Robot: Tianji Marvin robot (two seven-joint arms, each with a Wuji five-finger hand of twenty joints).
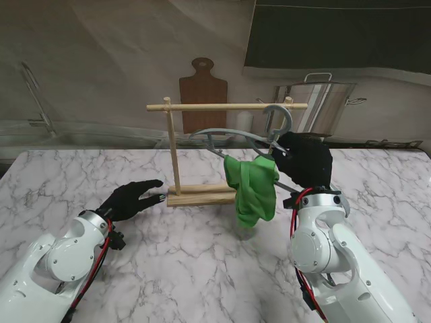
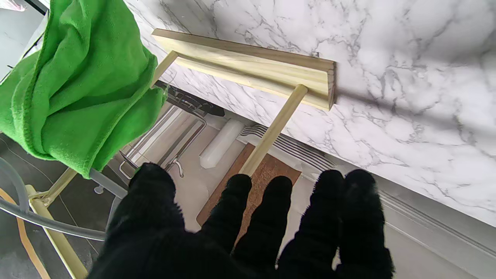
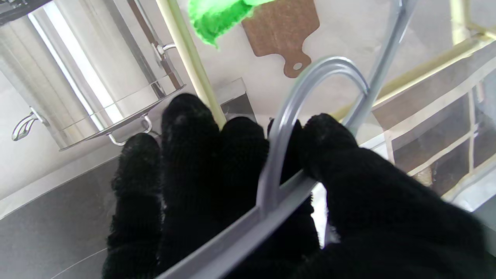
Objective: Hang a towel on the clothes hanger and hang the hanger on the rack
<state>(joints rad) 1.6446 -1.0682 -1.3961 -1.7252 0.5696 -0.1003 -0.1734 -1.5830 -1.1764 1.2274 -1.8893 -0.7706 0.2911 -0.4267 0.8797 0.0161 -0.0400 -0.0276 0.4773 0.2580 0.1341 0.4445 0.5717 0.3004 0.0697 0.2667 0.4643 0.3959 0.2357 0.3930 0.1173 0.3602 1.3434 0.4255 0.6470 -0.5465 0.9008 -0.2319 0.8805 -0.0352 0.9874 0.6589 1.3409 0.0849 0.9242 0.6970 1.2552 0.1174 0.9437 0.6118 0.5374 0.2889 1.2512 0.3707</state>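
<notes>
A white marble table (image 1: 202, 269) stood before a kitchen backdrop, with a wooden cutting board (image 1: 203, 91) propped against the wall and a steel pot (image 1: 322, 101) off to the right. On the left, the left hand (image 1: 131, 199) hovered low over the table with its fingers spread and nothing in it, just beside the base of the wooden rack (image 1: 202, 195). The rack's top bar (image 1: 225, 106) ran across the middle. Farther right, the grey hanger (image 1: 246, 140) hung tilted, its hook (image 1: 281, 121) close under the bar and apparently not yet over it. The green towel (image 1: 252, 188) was draped on the hanger's lower arm, bunched toward the right hand (image 1: 306, 160), which was closed around the hanger near the hook's foot. The likely trouble lay in the tilt: the towel could slide off the sloping arm. The hook might also knock the bar and tip the light rack, since the left hand was not bracing it.
</notes>
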